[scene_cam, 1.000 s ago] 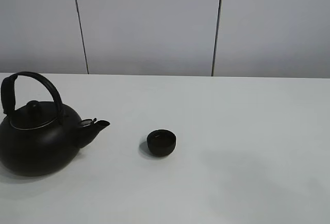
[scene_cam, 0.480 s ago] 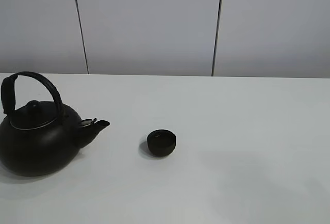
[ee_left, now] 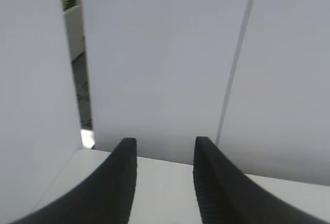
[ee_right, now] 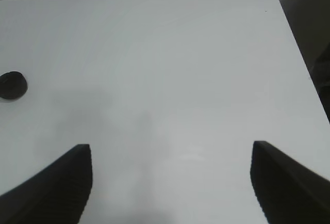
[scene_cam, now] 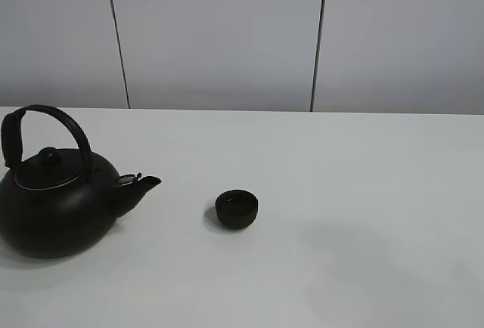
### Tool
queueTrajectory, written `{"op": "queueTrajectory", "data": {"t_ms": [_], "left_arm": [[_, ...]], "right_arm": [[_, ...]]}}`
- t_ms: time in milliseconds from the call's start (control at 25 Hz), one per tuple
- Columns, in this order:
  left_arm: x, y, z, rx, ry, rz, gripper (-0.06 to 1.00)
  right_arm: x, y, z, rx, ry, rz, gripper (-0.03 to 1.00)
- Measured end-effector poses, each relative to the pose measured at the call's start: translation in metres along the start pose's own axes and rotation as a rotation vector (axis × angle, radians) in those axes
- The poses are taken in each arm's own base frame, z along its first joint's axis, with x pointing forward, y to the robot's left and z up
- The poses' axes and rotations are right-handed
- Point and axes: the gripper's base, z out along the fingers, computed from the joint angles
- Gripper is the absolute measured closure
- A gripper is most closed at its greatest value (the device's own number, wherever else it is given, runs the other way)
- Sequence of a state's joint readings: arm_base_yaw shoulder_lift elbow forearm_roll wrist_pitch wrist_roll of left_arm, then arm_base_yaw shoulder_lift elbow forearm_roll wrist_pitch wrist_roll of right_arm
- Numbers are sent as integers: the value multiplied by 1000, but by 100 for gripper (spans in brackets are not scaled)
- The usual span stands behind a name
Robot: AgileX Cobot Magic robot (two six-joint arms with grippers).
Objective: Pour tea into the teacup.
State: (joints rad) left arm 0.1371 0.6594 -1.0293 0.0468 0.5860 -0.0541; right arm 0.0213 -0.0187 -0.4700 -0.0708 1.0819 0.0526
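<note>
The small black teacup (scene_cam: pixel 237 208) stands on the white table (scene_cam: pixel 355 192) near the middle of the exterior high view. The big black kettle (scene_cam: pixel 57 196) with an arched handle stands at the left, its spout pointing at the cup. The cup also shows in the right wrist view (ee_right: pixel 12 85), far from my right gripper (ee_right: pixel 170 149), which is open wide and empty above bare table. My left gripper (ee_left: pixel 165 146) is open and empty, raised and facing the wall. Neither gripper shows in the exterior high view.
A grey panelled wall (scene_cam: pixel 219 33) runs behind the table. The table's corner and right edge (ee_right: pixel 291 33) show in the right wrist view, with dark floor beyond.
</note>
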Motion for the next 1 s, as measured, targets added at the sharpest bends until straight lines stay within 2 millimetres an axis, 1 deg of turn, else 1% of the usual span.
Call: {"op": "queueTrajectory", "data": {"t_ms": [80, 200, 240, 320, 360, 400, 440, 520, 560, 640, 760, 1000], "left_arm": [[-2, -8, -43, 108, -22, 30, 68], [15, -14, -98, 246, 5, 65, 68], [22, -14, -112, 264, 8, 80, 68], [43, -12, -140, 280, 15, 100, 68], [56, -11, -150, 285, 27, 107, 68], [68, -11, -155, 288, 42, 110, 68], [83, -10, -159, 290, 64, 109, 68], [110, -9, -157, 283, 111, 93, 68], [123, -9, -152, 282, 143, 88, 68], [142, -10, -134, 282, 245, 81, 68], [160, -11, -116, 277, 301, 73, 68], [185, -9, -95, 241, 373, 87, 68]], "right_arm": [[0, 0, 0, 0, 0, 0, 39], [0, 0, 0, 0, 0, 0, 39], [0, 0, 0, 0, 0, 0, 39], [0, 0, 0, 0, 0, 0, 39], [0, 0, 0, 0, 0, 0, 39], [0, 0, 0, 0, 0, 0, 39], [0, 0, 0, 0, -1, 0, 39], [0, 0, 0, 0, -1, 0, 39], [0, 0, 0, 0, -1, 0, 39], [0, 0, 0, 0, -1, 0, 39], [0, 0, 0, 0, -1, 0, 39], [0, 0, 0, -3, -1, -1, 39]]}}
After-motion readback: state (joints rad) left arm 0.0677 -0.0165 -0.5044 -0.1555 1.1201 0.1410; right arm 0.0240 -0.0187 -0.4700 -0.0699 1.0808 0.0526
